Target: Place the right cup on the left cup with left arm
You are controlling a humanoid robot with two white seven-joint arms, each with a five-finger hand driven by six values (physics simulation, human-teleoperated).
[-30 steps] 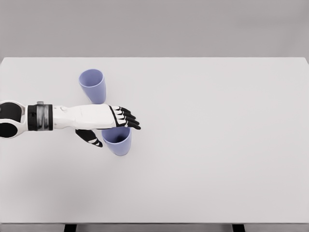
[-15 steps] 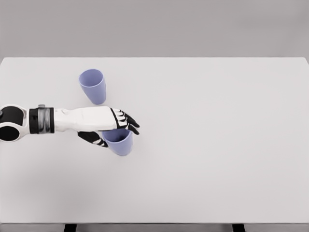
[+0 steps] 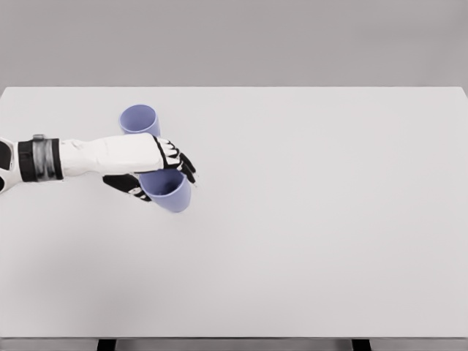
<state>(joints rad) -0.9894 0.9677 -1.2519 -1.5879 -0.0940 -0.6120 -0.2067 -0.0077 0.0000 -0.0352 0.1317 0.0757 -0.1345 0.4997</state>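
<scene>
left cup on tabletop, left-rear area | right cup just in front and right of left cup, in left hand | left arm enters from left edge, crossing in front of left cup

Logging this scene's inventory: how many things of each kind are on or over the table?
Cups, lavender: 2, the held cup in the left hand and the far cup standing on the table
Hands: 1
Total: 3
</scene>
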